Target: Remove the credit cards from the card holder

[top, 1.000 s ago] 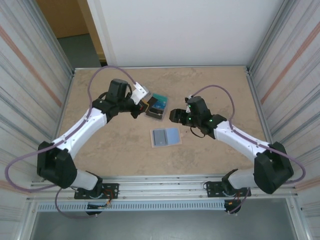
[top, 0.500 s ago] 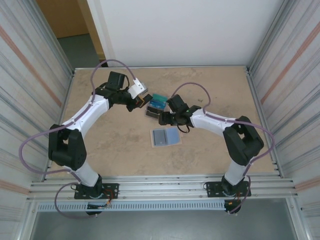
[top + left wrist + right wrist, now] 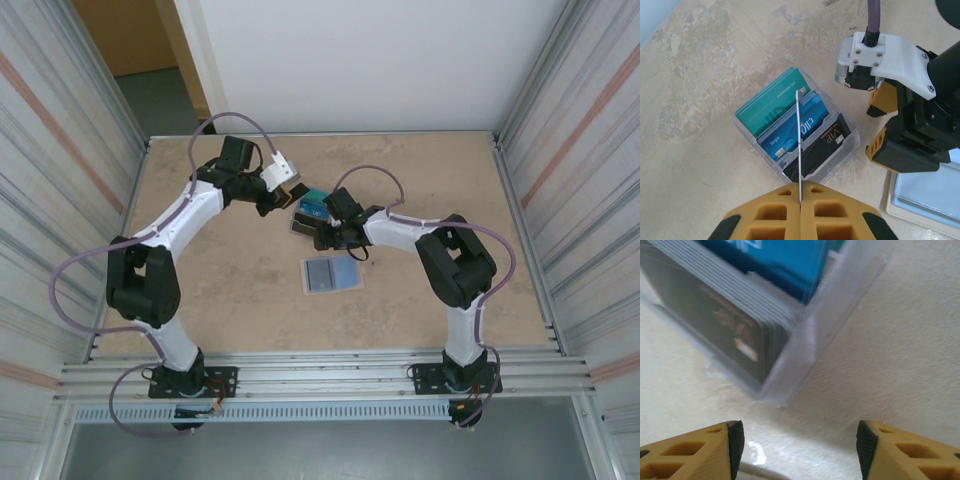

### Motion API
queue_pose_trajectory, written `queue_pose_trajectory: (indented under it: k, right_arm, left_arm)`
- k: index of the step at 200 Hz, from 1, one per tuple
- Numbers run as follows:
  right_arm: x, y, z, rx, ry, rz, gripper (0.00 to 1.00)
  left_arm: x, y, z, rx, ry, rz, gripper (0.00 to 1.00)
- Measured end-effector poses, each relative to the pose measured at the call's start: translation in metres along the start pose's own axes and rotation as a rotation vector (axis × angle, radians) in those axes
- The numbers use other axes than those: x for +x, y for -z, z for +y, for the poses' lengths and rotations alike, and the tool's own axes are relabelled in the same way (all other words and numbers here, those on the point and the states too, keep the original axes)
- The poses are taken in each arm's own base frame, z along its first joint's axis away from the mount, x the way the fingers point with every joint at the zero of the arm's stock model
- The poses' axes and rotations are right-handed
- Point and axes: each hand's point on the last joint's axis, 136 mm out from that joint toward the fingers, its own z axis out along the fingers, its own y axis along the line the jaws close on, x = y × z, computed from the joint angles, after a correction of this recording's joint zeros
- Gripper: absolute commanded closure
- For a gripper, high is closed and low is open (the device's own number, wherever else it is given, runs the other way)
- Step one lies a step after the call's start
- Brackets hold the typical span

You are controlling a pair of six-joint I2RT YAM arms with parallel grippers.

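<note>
The card holder (image 3: 331,272) lies open on the table, pale blue inside with a tan rim, and its corner (image 3: 927,197) shows in the left wrist view. My left gripper (image 3: 800,189) is shut on one thin credit card (image 3: 798,130), seen edge-on, held upright over the teal, blue and dark credit cards (image 3: 790,127) stacked in a clear box. From above, the left gripper (image 3: 284,207) hangs at the box's left side. My right gripper (image 3: 800,447) is open, nothing between its fingers, low at the box's near corner (image 3: 807,352). From above, the right gripper (image 3: 321,238) sits between box and holder.
The clear plastic box (image 3: 842,152) stands behind the holder, near the table's middle. The two grippers are close together around it. Metal walls (image 3: 90,150) close in the left and right sides; a white panel (image 3: 360,60) stands at the back.
My right gripper has slid left to the clear box's near corner and its jaws have narrowed a little. The left gripper has shifted slightly toward the back, still holding the card.
</note>
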Motion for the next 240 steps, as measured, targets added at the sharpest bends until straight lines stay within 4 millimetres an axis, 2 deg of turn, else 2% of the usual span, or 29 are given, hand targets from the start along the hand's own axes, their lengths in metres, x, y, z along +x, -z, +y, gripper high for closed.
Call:
queue_pose_trajectory:
  k: [40, 114, 148, 168, 200, 240]
  right_arm:
    - [-0.006, -0.004, -0.016, -0.005, -0.040, 0.009, 0.47]
    - [-0.014, -0.006, -0.022, -0.023, -0.063, 0.005, 0.48]
    - [-0.013, -0.005, -0.022, -0.024, -0.069, -0.005, 0.49]
    - [-0.007, 0.001, -0.024, -0.024, -0.099, -0.002, 0.53]
    - [-0.013, 0.013, -0.016, -0.057, -0.158, -0.019, 0.58]
    - [-0.030, 0.020, -0.006, -0.090, -0.208, -0.050, 0.57]
  left_arm:
    - [0.006, -0.015, 0.005, 0.019, -0.018, 0.024, 1.00]
    - [0.012, -0.034, 0.012, 0.068, -0.073, 0.062, 1.00]
    - [0.013, -0.035, 0.012, 0.075, -0.077, 0.073, 1.00]
    - [0.010, -0.033, 0.013, 0.070, -0.085, 0.067, 1.00]
    - [0.009, -0.033, 0.014, 0.068, -0.090, 0.065, 1.00]
    - [0.008, -0.033, 0.014, 0.068, -0.090, 0.064, 1.00]
